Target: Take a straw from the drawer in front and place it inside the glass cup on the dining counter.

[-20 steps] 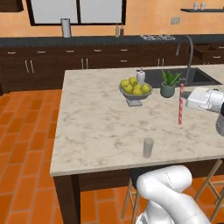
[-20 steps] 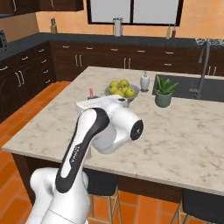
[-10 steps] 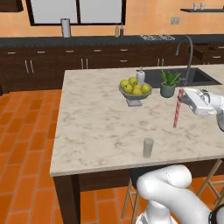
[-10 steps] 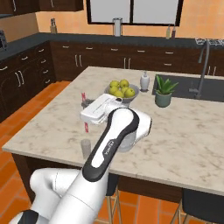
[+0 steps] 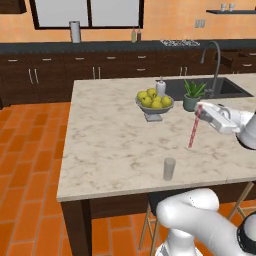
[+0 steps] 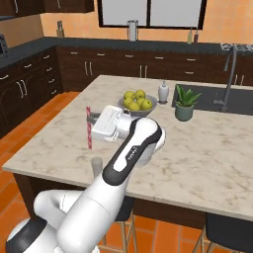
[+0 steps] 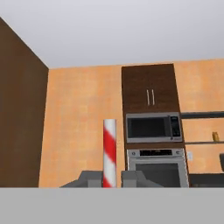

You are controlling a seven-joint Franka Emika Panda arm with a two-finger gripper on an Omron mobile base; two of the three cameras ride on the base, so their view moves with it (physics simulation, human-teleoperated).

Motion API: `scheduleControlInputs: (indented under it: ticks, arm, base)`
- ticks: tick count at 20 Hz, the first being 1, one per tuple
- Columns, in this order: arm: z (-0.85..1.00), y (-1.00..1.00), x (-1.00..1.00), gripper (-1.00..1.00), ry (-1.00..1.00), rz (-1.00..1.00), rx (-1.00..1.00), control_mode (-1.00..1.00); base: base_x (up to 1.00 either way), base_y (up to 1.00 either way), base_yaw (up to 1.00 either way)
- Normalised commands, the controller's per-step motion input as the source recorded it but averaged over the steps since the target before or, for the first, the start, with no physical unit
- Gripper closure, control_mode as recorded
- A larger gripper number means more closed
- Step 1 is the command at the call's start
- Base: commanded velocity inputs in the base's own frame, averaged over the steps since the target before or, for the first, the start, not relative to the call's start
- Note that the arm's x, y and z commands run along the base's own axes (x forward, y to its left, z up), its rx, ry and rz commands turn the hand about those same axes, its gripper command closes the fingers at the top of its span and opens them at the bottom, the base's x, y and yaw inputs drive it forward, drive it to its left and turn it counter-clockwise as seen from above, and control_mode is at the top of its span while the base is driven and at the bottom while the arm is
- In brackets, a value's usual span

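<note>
1. Red and white stripes mark the straw (image 5: 194, 126), pinched near its top by the hand (image 5: 200, 107), whose fingers are closed tight on it above the cream marbled worktop (image 5: 110, 135).
2. The straw hangs slightly tilted, its lower end clear of the stone.
3. The glass cup (image 5: 169, 169) stands upright near the worktop's front edge, apart from the straw's tip.
4. A bowl of yellow-green fruit (image 5: 154, 100), a small white bottle (image 5: 160, 87) and a potted plant (image 5: 192, 95) sit further back beside the sink (image 5: 220, 88).
</note>
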Motion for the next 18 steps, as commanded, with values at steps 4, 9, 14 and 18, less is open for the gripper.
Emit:
scheduleControlInputs:
  ticks: [4, 9, 14, 18]
  arm:
    - [-0.23, 0.08, 0.04, 1.0, -0.04, 0.0, 0.0, -1.0]
    - [-0.43, 0.17, 0.0, 1.0, 0.0, 0.0, 0.0, -1.0]
    - [-0.3, 0.12, 0.03, 1.0, 0.0, 0.0, 0.0, -1.0]
    - [-0.21, 0.01, 0.14, 1.0, 0.0, 0.0, 0.0, -1.0]
  base:
    - [0.0, 0.0, 0.0]
    - [0.0, 0.0, 0.0]
    - [0.0, 0.0, 0.0]
    - [0.0, 0.0, 0.0]
